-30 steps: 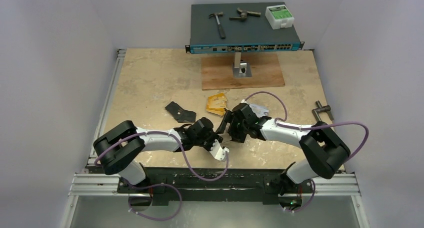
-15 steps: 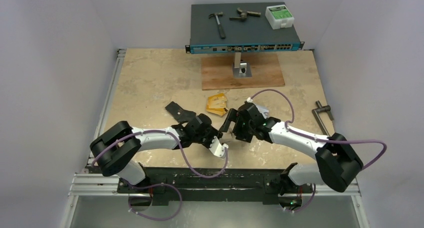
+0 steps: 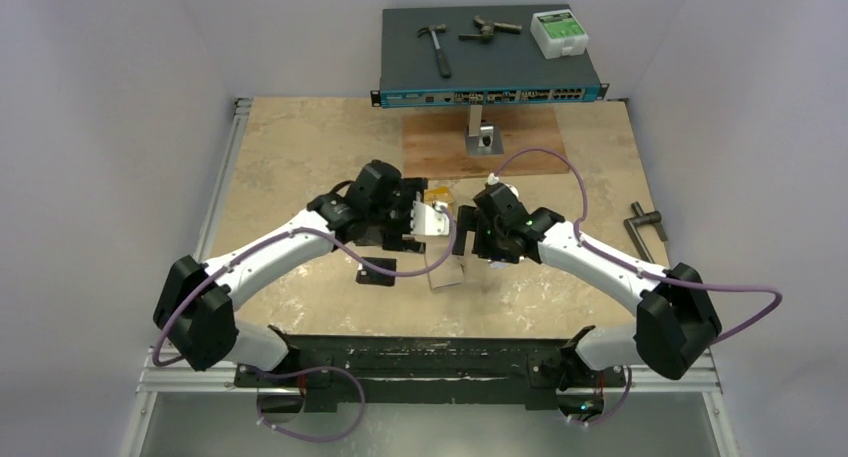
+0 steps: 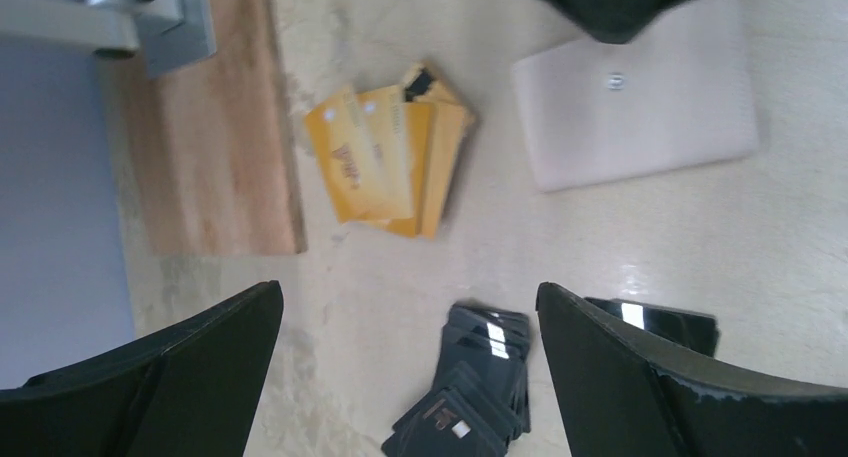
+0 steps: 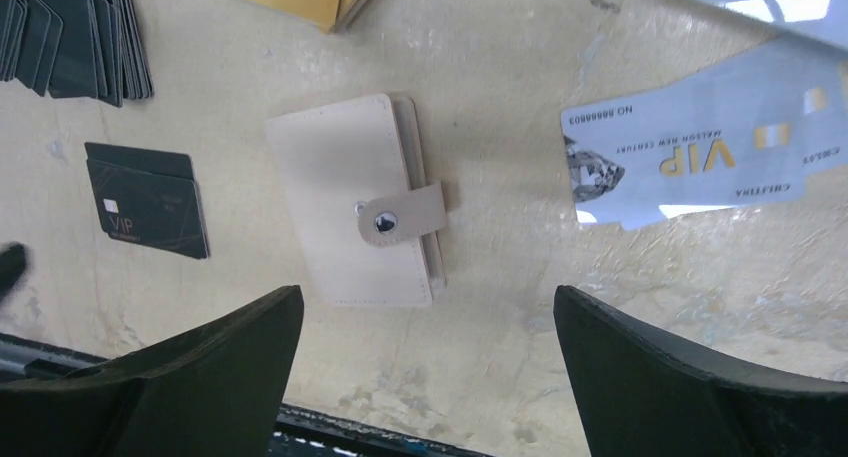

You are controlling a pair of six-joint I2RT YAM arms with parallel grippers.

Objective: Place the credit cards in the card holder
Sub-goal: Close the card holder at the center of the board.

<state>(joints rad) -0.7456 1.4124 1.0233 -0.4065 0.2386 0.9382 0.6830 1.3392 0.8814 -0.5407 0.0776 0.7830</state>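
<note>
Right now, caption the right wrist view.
Open right end effector over the closed card holder, flanked by silver VIP cards and black cards.

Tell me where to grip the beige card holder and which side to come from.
Grip the card holder across its narrow width, one finger on the spine edge and one on the layered edge, clear of the snap tab. It lies flat and closed, so a straight descent from above probably suits best. The right gripper hangs open over it.
</note>
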